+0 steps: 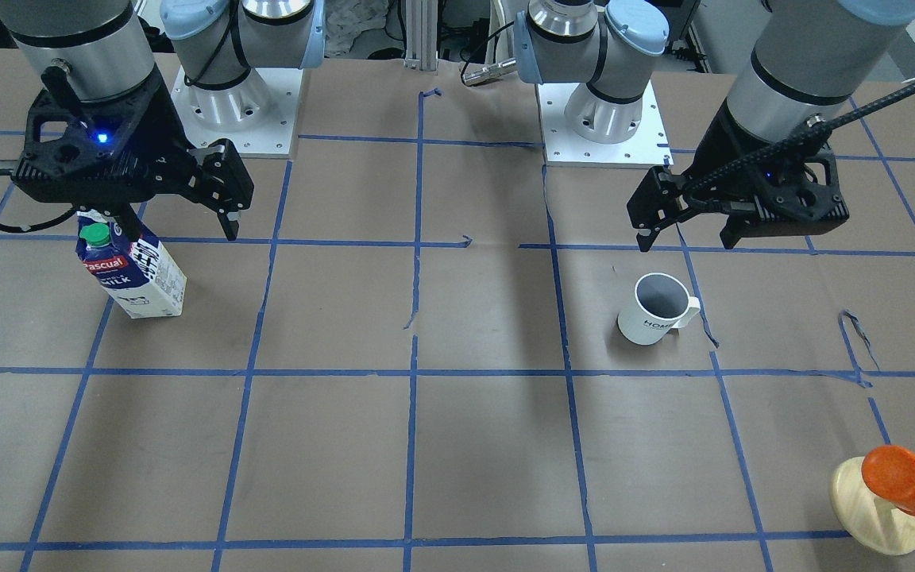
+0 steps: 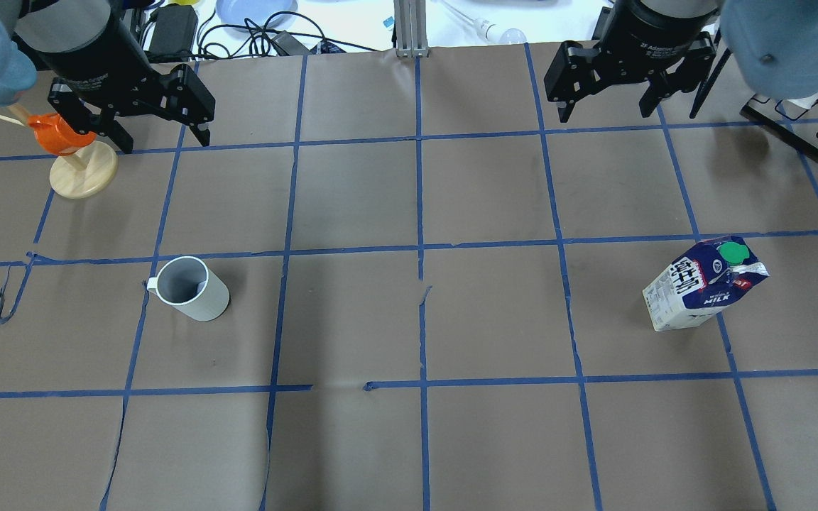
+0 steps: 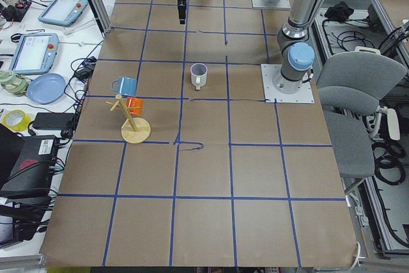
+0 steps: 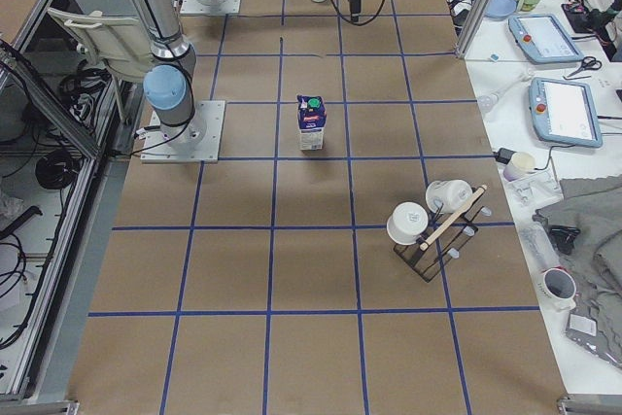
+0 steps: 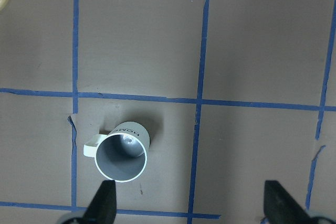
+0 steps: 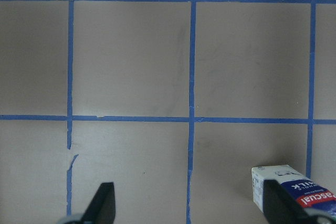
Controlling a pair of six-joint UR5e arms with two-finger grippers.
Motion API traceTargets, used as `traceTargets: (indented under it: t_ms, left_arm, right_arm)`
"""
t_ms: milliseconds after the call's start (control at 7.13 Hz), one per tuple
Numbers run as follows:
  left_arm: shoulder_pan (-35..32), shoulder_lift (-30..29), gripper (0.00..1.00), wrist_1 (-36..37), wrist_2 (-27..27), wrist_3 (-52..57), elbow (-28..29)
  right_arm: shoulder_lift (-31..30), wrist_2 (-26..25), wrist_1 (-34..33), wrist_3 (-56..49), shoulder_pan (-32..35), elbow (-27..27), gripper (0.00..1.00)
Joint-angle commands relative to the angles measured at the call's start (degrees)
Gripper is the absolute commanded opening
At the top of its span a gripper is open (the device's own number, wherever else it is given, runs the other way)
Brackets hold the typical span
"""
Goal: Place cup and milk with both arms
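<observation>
White cup [image 2: 189, 289] and milk [image 2: 700, 284] upright (well apart); left gripper [image 2: 164, 142], right gripper [image 2: 605, 113] hover above, fingers spread wide.

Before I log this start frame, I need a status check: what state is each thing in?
cup, upright, empty
milk carton, upright, green cap on
left gripper, open, holding nothing
right gripper, open, holding nothing
orange cup, hung on its wooden stand

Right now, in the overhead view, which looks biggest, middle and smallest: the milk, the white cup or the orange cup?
1. milk
2. white cup
3. orange cup, though the left gripper covers part of it, so this place is less sure.
</observation>
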Motion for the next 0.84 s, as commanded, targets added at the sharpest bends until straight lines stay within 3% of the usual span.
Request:
traceTargets:
  t_ms: [0,701]
  left_arm:
    - [-0.09,0.27,1.0,0.48,0.0,0.03,-1.22]
    - [0.09,0.19,1.0,0.58,-0.52,-0.06,-0.8]
  right_arm:
    - [-0.05,-0.01,-0.05,0.13,0.0,-0.05,1.0]
    - [-0.05,-0.01,-0.05,0.22,0.0,-0.05,1.0]
